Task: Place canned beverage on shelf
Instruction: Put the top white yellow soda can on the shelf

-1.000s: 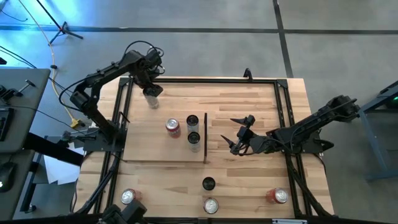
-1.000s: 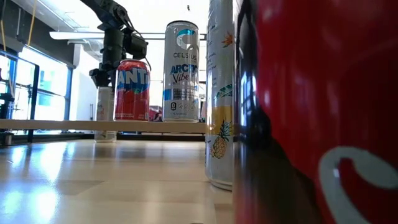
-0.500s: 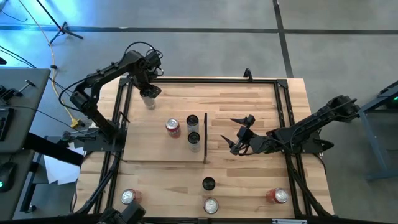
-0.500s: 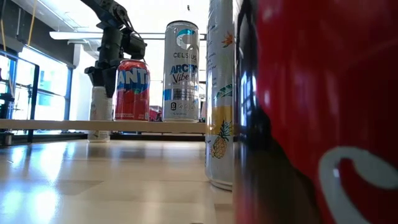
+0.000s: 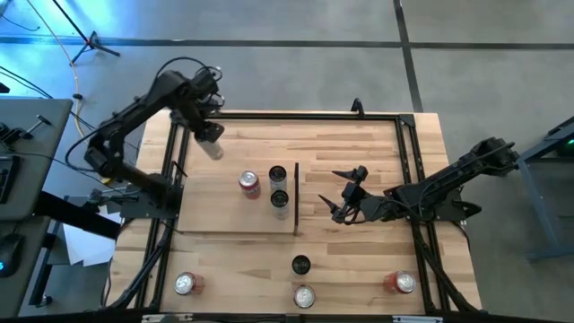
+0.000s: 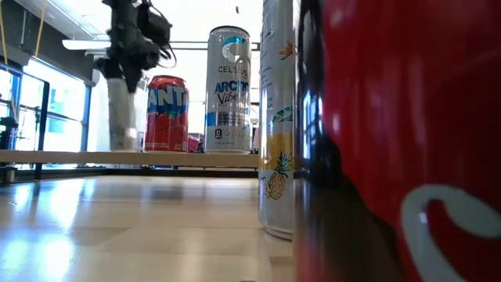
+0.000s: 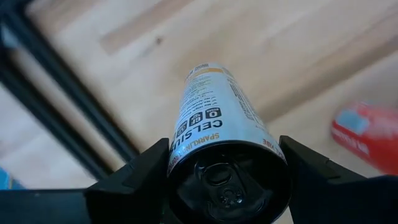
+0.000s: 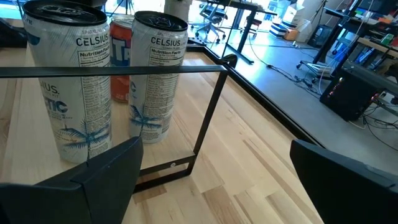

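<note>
Both arms were dark, almost black — slim jointed links with rounded housings at the joints. A loop of black cable arched over the left arm (image 5: 143, 99) near its wrist. The right arm (image 5: 448, 184) ended in angular, pointed black fingers (image 5: 343, 173). Seen from the wrists, each arm's own fingers were broad matte-black wedges (image 7: 127, 186) — plain, with no visible markings

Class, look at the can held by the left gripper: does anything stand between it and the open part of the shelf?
Nothing visible does. The left gripper holds the slim white can above the table's far left corner. The shelf lies just ahead; its three cans stand near the dark upright strip, leaving bare wood on the nearer side.
</note>
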Motion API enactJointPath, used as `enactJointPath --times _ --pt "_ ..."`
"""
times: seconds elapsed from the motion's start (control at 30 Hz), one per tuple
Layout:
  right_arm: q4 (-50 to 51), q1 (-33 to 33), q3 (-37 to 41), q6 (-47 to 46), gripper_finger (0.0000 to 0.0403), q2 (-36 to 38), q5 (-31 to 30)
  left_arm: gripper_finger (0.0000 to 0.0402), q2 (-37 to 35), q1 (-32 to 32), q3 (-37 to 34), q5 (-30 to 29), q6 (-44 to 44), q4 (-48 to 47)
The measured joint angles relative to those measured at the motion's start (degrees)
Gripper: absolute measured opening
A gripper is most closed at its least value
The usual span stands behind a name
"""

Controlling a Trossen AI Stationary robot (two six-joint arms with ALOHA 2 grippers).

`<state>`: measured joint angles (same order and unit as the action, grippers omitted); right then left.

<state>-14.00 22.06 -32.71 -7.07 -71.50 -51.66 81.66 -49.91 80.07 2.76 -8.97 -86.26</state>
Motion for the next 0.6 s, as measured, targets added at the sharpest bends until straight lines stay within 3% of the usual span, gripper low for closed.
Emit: enactJointPath --times 0.1,0.3,0.6 --pt "0.00 -0.02 0.00 0.01 0.0393 0.01 0.00 0.0215 -4.54 2.34 0.00 -0.07 -3.90 -4.42" --pt "0.00 -0.02 0.00 0.01 0.0393 0.00 0.00 0.0215 -14.08 9.12 -0.35 0.66 -14.73 -3.81" --pt "-0.02 -0.01 0.00 0.00 0.0393 0.02 0.00 0.0217 -21.82 17.45 -2.21 4.99 -28.26 -3.82"
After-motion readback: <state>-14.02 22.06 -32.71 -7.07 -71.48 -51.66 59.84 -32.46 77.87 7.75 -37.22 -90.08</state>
